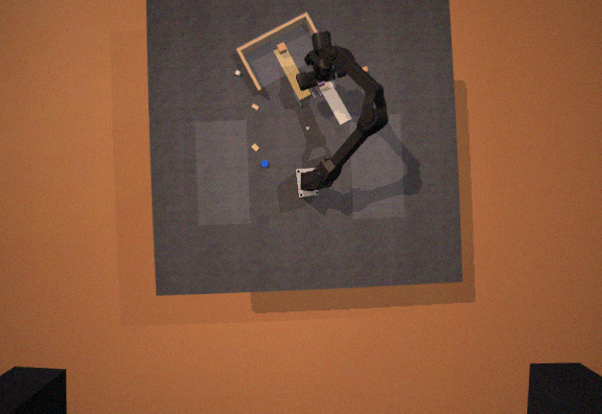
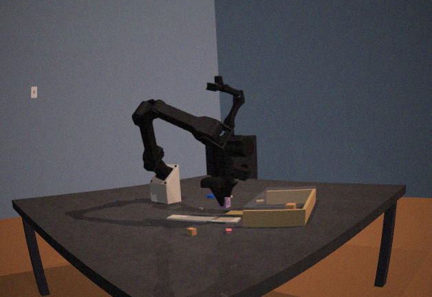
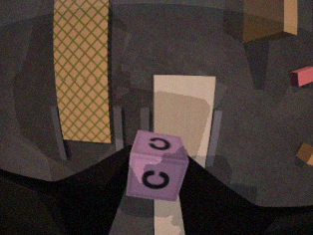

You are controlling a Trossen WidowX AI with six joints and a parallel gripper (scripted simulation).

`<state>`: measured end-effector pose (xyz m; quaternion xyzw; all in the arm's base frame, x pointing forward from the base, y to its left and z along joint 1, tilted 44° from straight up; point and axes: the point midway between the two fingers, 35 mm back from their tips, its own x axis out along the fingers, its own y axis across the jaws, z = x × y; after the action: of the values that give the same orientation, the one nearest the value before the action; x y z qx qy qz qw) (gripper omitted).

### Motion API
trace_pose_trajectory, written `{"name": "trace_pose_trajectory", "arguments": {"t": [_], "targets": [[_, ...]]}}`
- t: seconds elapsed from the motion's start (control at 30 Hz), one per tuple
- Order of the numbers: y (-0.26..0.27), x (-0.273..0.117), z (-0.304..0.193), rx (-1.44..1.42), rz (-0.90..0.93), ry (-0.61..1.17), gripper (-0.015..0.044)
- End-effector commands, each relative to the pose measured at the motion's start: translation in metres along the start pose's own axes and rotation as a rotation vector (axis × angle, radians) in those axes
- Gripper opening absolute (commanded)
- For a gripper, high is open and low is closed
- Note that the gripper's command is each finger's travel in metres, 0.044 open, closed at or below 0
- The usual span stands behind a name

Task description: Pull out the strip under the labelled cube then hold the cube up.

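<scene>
My gripper (image 1: 320,83) (image 2: 225,203) (image 3: 156,154) is shut on the purple cube (image 2: 228,202) (image 3: 156,174), which shows a black C on two faces. The cube is in the air above the white strip (image 1: 336,103) (image 2: 190,218) (image 3: 181,115), with a gap below it in the exterior view. The white strip lies outside the wooden frame, between low grey rails (image 3: 217,134). The patterned yellow strip (image 1: 291,73) (image 3: 82,75) lies beside it and runs into the frame. An orange cube (image 1: 281,47) (image 2: 290,205) is at its far end.
The wooden frame (image 1: 272,32) (image 2: 274,217) has a clear cover and stands behind the strips. An orange block (image 1: 364,68) (image 2: 191,231) (image 3: 306,154) and a red block (image 2: 228,231) (image 3: 302,76) lie to the right in the wrist view. A blue disc (image 1: 265,163) lies near the arm's base.
</scene>
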<state>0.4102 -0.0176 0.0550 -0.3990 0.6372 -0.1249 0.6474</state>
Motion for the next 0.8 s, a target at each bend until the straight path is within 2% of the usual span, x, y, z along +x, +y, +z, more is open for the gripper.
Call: {"name": "trace_pose_trajectory", "arguments": {"t": [0.0, 0.77], "targets": [[0.007, -0.006, -0.011, -0.008, -0.003, 0.005, 0.0000], [0.040, -0.007, -0.071, -0.011, -0.001, 0.008, 0.0000]]}}
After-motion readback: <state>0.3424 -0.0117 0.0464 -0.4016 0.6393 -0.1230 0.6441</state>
